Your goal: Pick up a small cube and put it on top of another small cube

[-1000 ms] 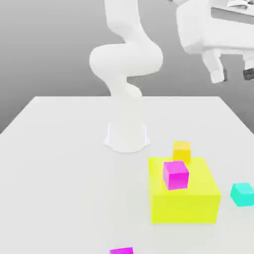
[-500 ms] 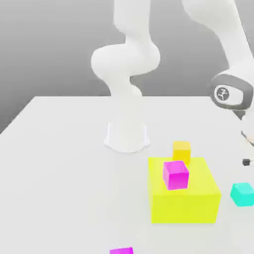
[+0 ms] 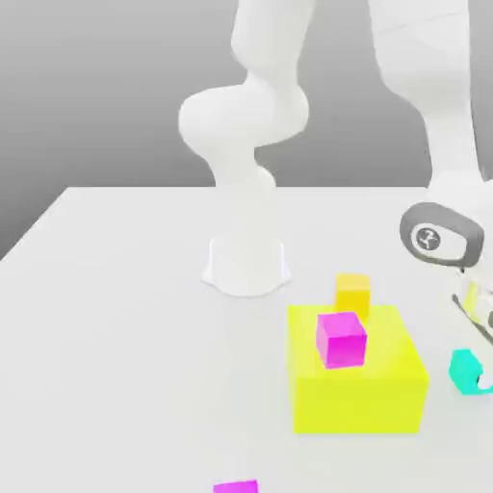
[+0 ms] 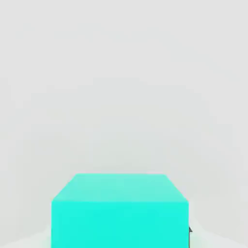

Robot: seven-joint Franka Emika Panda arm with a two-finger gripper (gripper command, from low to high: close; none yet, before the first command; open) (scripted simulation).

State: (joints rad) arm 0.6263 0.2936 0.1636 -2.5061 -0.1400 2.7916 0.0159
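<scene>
Now you're at the grasp: the gripper (image 3: pixel 479 371) has its jaws closed on the small cyan cube (image 3: pixel 464 370), on the table just beside the big yellow block (image 3: pixel 358 385). Next, lift straight, then find another small cube.

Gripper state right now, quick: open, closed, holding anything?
Gripper: closed on the small cyan cube, which sits on the table.
</scene>
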